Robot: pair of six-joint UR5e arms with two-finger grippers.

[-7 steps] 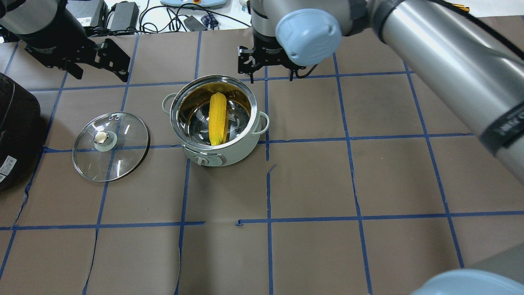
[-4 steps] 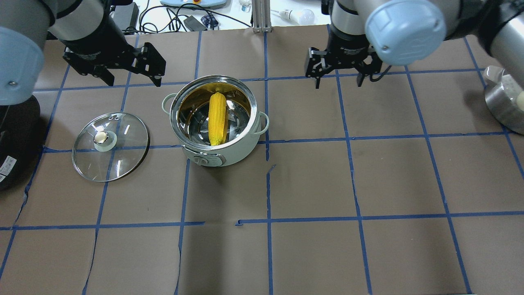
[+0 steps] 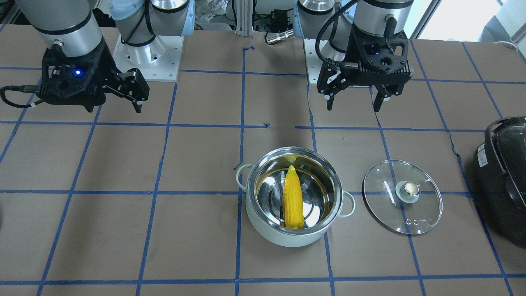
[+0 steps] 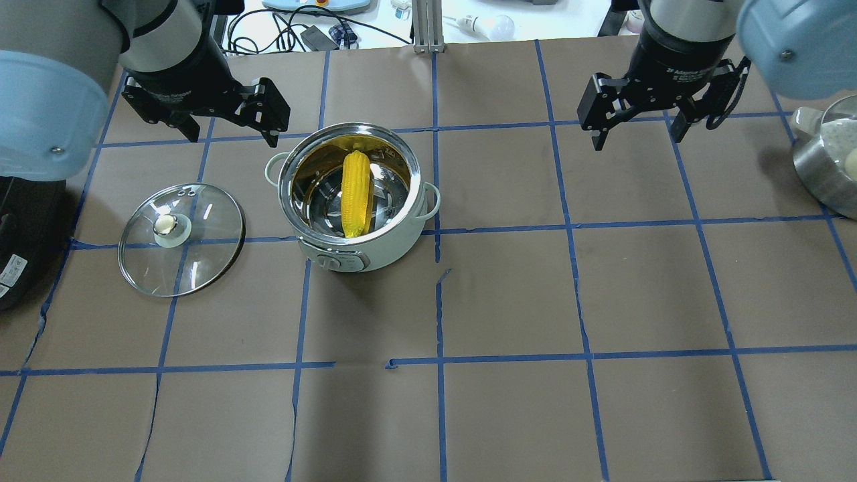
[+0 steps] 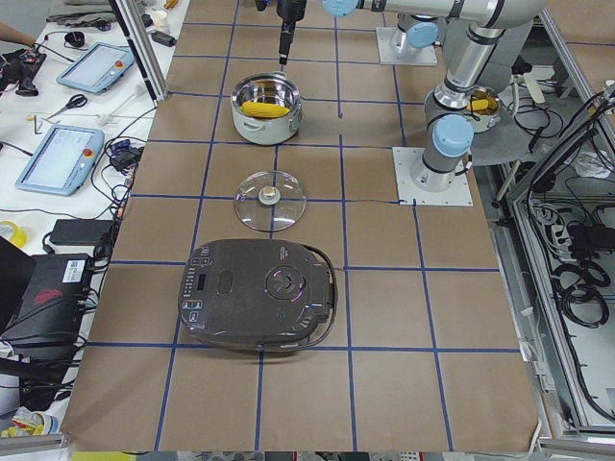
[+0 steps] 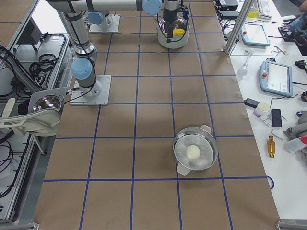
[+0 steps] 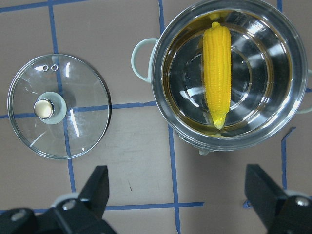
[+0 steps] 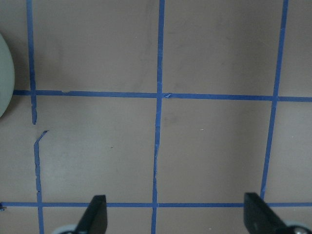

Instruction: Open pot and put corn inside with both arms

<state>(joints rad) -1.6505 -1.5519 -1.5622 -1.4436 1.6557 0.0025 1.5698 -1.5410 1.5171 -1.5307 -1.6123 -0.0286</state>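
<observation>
The mint-green pot (image 4: 381, 258) stands open in the table's middle with the yellow corn (image 4: 355, 194) lying inside it. Its glass lid (image 4: 201, 254) lies flat on the table to the pot's left. My left gripper (image 4: 231, 134) is open and empty, raised behind the pot's left side. My right gripper (image 4: 636, 137) is open and empty, far to the right of the pot. The front view shows the pot (image 3: 287, 238), corn (image 3: 293, 202), lid (image 3: 386, 205), left gripper (image 3: 352, 106) and right gripper (image 3: 113, 109). The left wrist view looks down on the corn (image 7: 217, 73).
A large black appliance (image 4: 20, 221) sits at the left edge, close to the lid. A steel bowl (image 4: 827, 167) with a pale ball in it stands at the right edge. Cables (image 4: 281, 27) lie beyond the far edge.
My right gripper has moved right, away from the pot. My left gripper has moved right and nearer the pot. Pot, corn and lid have not moved.
</observation>
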